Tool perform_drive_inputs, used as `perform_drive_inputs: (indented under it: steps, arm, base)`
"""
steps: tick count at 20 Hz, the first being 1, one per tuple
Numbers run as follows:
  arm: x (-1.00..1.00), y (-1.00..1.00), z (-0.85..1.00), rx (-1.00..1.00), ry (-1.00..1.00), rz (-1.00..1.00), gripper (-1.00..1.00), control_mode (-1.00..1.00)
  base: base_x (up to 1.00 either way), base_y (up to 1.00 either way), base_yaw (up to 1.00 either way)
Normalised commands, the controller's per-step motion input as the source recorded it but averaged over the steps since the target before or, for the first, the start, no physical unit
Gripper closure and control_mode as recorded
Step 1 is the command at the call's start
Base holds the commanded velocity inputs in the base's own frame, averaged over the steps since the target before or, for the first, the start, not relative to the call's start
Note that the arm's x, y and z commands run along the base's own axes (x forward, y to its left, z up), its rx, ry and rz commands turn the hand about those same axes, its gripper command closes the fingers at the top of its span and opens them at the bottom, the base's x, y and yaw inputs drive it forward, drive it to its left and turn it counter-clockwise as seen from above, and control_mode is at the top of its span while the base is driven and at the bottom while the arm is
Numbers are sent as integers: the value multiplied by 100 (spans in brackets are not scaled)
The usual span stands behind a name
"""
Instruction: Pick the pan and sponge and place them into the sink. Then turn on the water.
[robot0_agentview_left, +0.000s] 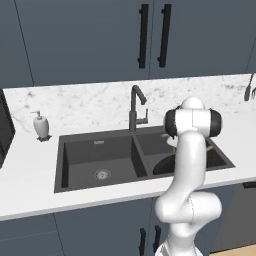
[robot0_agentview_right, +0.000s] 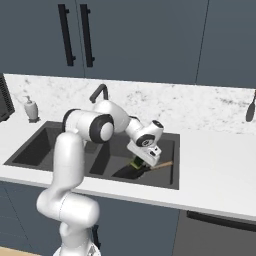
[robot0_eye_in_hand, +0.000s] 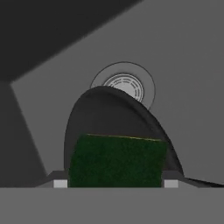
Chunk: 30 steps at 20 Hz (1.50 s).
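Flat, even rendered light, soft and slightly blurry throughout; the sink (robot0_agentview_left: 80, 157) basins stay dim and shadowed.

Looked over all three of my feeds and there's nothing readable anywhere, no text, labels, brand marks, numbers or signs. The soap dispenser (robot0_agentview_left: 41, 125) on the surface (robot0_agentview_left: 30, 170) is plain white with no label I can make out. The cabinet doors (robot0_agentview_left: 90, 40) are blank dark panels with just handles. The sink (robot0_agentview_left: 95, 155) has a small pale mark on its back wall, but it's way too small and blurry for me to tell if it's lettering.
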Motion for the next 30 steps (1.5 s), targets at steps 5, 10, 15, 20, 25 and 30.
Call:
perform_drive_inputs:
  steps: [5,10,15,20,25,30]
  arm:
    - [30,-8,-46,1,0,10,100,-100]
    - [-1,5,-45,0,-6,9,100,-100]
    - [-25,0,-23,0,-2,9,-100,-100]
    - [-48,0,6,0,-5,8,-100,-100]
    - [-78,0,37,-1,-17,6,-100,-100]
    - [-39,0,63,-3,-24,6,-100,-100]
  base:
    - [0,0,0]
    - [0,0,0]
    - [0,0,0]
    - [0,0,0]
    - [0,0,0]
    - [0,0,0]
